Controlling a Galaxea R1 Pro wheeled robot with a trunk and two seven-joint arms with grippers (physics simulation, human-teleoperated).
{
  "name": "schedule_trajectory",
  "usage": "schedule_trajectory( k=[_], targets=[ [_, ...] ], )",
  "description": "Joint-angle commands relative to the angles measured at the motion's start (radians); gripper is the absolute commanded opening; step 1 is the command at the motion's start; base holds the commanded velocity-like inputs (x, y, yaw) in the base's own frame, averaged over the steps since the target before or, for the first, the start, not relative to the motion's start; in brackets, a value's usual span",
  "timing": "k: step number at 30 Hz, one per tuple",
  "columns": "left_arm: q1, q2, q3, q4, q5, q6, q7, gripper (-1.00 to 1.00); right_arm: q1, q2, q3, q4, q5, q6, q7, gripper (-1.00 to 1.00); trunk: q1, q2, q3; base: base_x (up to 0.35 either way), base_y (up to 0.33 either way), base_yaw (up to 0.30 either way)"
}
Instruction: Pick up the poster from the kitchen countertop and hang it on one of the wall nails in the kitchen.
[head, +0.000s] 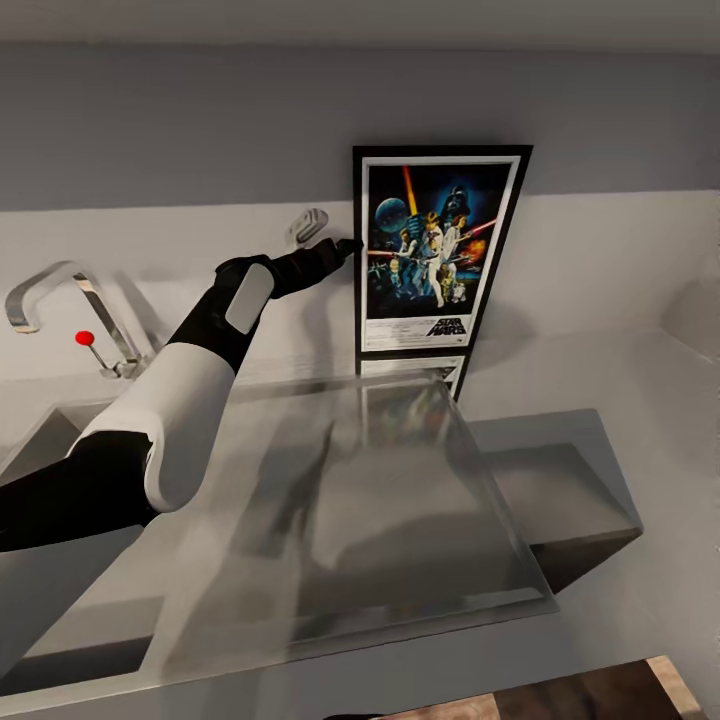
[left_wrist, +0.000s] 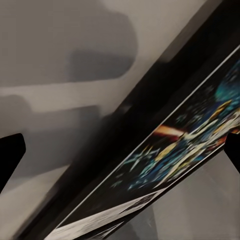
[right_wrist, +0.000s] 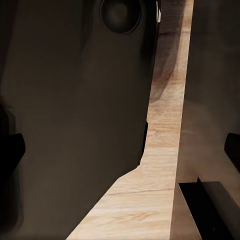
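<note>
Nearest, the left arm is stretched over the table (head: 600, 350), its wide-open left end effector (head: 345, 246) brought to the upright poster's (head: 437, 250) edge, where closing is judged next

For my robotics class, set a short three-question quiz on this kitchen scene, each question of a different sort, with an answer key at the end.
1. True or false: the black-framed Star Wars poster lies flat on the smooth grey reflective countertop.
2. Multiple choice: the left tool is at the poster's
A. top edge
B. left edge
C. bottom edge
3. Fill the gap: the red-knobbed lever stands beside the curved metal ____ by the sink.

Key
1. False: it stands upright against the pale grey wall.
2. B. The left wrist view shows the frame running between the spread fingertips.
3. tap
</note>
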Motion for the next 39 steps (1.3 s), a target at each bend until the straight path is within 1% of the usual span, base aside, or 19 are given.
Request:
schedule_trajectory(
  k=[1,13,39],
  targets=[
    [0.0,-0.001,0.005,0.0,0.005,0.008,-0.001,1.0,0.0,0.0,-0.001,-0.001,0.01,-0.001,-0.005,1.0,0.0,0.0,-0.001,0.0,0.0,-0.011],
    [0.0,-0.001,0.004,0.0,0.004,0.008,-0.001,1.0,0.0,0.0,-0.001,-0.001,0.01,-0.001,-0.005,1.0,0.0,0.0,-0.001,0.0,0.0,-0.097],
    [0.0,-0.001,0.004,-0.002,0.004,0.011,0.0,1.0,0.0,0.0,0.0,-0.001,0.01,-0.001,-0.005,1.0,0.0,0.0,0.0,0.0,0.0,-0.026]
  ],
)
